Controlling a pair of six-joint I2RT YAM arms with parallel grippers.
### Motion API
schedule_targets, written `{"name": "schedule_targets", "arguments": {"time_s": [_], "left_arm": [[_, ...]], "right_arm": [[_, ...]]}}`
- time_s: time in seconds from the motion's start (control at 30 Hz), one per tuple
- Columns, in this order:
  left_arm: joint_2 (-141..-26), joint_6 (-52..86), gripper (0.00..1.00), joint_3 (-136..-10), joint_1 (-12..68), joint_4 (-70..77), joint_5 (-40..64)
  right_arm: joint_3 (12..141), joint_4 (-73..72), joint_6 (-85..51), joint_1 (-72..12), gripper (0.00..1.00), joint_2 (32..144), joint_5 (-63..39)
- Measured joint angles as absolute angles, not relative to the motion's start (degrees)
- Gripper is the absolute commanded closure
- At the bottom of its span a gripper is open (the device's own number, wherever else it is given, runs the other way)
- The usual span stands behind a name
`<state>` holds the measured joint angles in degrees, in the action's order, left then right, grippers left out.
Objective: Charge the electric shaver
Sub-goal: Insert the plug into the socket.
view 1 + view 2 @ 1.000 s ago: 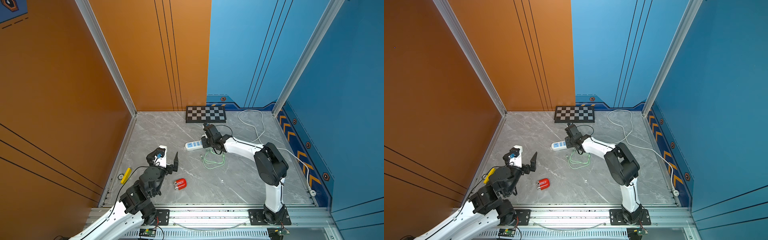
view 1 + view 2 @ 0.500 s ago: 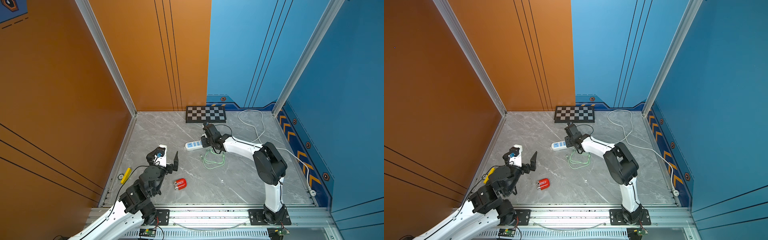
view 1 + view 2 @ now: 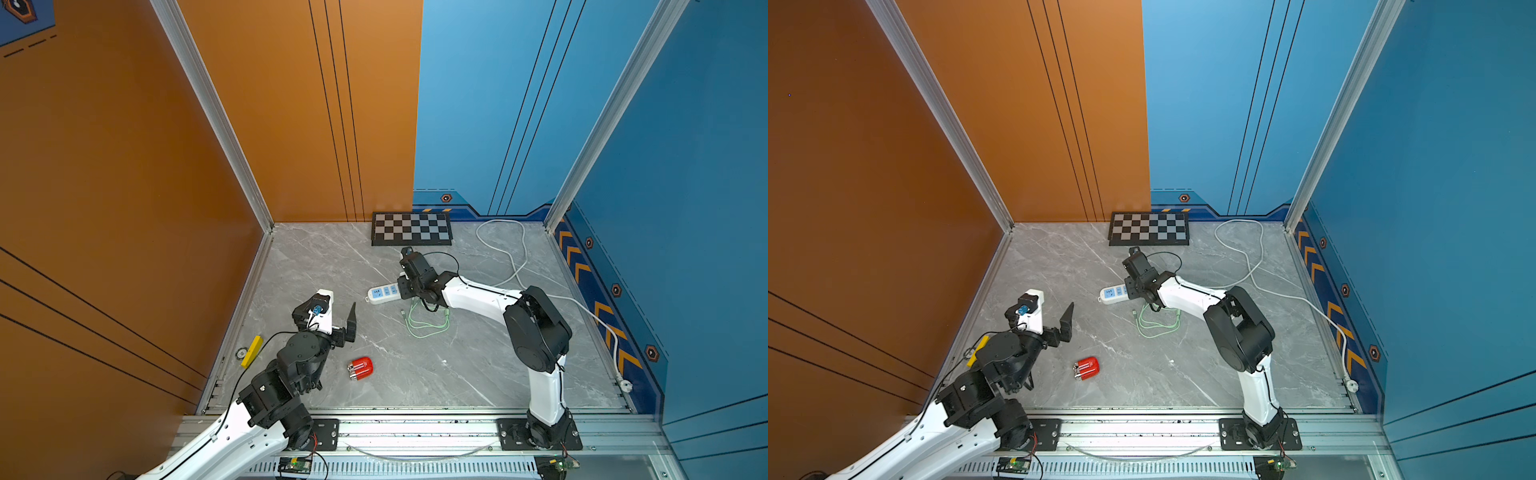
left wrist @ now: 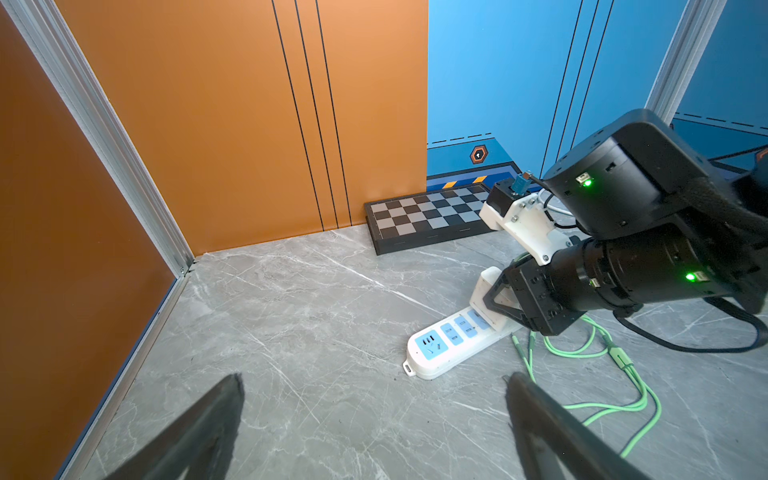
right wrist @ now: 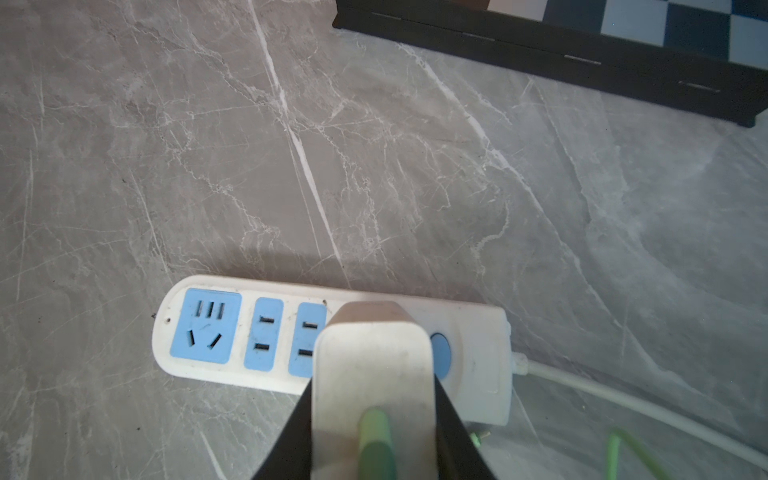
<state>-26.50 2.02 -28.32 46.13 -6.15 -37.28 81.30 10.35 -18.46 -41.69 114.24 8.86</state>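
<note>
The electric shaver, red with silver heads, lies on the grey floor at the near left. My left gripper hovers just behind it, open and empty, and its fingers frame bare floor. At the middle of the floor my right gripper is shut on a white charger block. The block sits against the white-and-blue power strip. A green cable runs from the block and coils on the floor.
A folded chessboard lies against the back wall. The strip's white cord loops to the right, and its plug is by the right rail. A yellow piece rests near the left wall. Orange and blue walls enclose the floor.
</note>
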Motion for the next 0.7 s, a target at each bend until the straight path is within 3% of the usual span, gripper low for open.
{"name": "schedule_targets", "arguments": {"time_s": [0.7], "left_arm": [[-25.47,2.66,0.01,-28.67,46.13,-7.16,-37.28]], "right_arm": [[90.83,18.33,-18.17,-44.05,1.0,120.9,15.44]]}}
